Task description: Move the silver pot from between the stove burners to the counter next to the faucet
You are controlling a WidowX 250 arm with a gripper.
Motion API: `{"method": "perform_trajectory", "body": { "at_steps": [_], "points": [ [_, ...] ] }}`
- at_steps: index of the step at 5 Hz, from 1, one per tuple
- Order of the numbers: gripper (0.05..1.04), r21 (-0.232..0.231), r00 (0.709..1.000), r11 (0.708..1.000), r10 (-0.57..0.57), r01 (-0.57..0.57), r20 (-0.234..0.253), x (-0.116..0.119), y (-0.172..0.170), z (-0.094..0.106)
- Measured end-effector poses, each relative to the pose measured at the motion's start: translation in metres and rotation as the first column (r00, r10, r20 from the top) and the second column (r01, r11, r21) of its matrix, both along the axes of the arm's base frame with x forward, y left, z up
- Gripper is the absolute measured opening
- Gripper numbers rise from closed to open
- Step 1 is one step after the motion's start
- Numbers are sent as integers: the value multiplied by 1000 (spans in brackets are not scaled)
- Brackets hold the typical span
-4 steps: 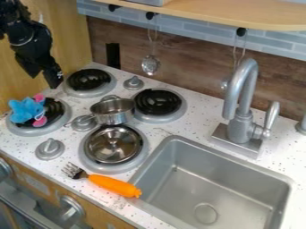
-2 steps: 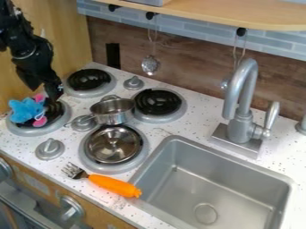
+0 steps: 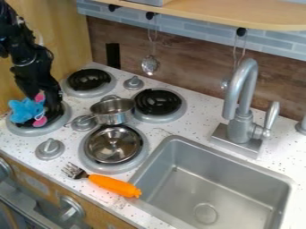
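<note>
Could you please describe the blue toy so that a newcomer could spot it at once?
Left of the sink are four stove burners; find the leftmost burner. On it, beside the black gripper, lies the soft-looking blue toy. Its blue body and pink parts set it apart from the steel pot and orange-handled fork.

the pot [image 3: 113, 112] blocks low passage rightward from the blue toy [image 3: 25, 110]; there is room to pass over the sink [image 3: 179, 194], in front of the tall faucet [image 3: 241, 127].
</note>
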State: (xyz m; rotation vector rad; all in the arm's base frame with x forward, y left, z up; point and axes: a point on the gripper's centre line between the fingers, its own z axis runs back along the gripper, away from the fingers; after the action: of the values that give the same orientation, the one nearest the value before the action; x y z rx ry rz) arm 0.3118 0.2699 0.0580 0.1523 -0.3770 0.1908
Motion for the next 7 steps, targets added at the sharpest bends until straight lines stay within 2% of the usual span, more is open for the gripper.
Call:
{"method": "perform_trajectory", "body": {
  "at_steps": [2, 3, 4, 5, 7],
  "points": [
    [1007, -39, 999, 998, -44, 43, -2, 35, -18, -10],
    [1007, -50, 997, 996, -77, 78, 17, 48, -34, -9],
    [1007, -50, 993, 992, -117, 118, 23, 60, -51, -9],
    [1007, -30, 984, 984, -176, 177, 25, 75, -74, -9],
    [1007, -10, 968, 968, -250, 250, 20, 85, -104, -7]
  ]
}}
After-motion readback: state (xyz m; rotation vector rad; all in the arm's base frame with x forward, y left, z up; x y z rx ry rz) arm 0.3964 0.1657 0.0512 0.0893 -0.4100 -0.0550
